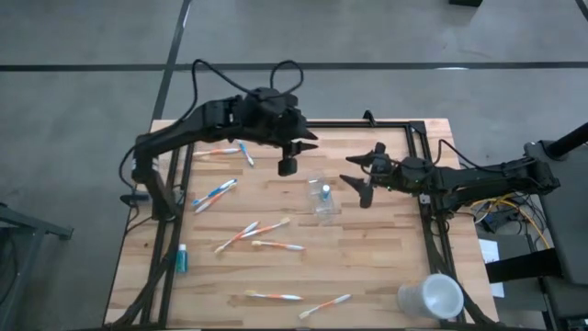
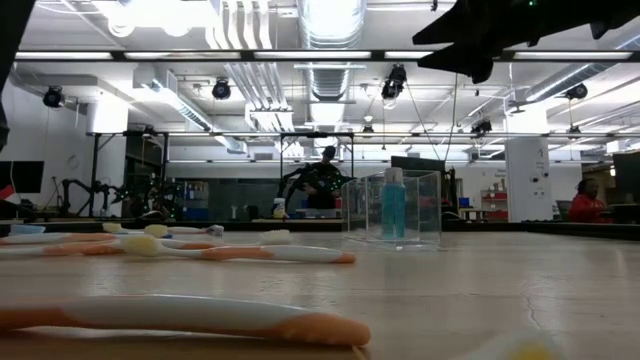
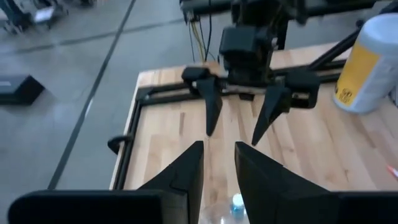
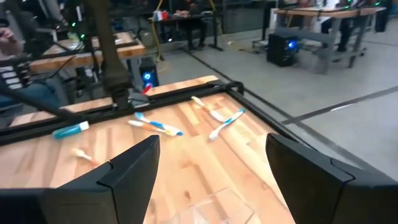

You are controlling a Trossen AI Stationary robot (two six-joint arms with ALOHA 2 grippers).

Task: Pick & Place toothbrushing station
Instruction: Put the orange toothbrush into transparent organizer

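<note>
Small clear plastic cup stands between my empty, narrowly parted left gripper and wide-spread right gripper, ready for toothbrushes.

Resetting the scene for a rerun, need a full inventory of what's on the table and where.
toothbrushes: about nine, white handles with orange or blue, scattered flat over the table's left and middle
clear cup: one, transparent, upright at mid-table
blue item: one, standing inside the clear cup
blue tube: one, lying by the left edge
white cup: one, opaque, front right corner
table: one, light wood with a dark frame
left gripper: dark, above the clear cup, fingers narrowly parted, empty
right gripper: dark, right of the clear cup, wide open, empty
</note>
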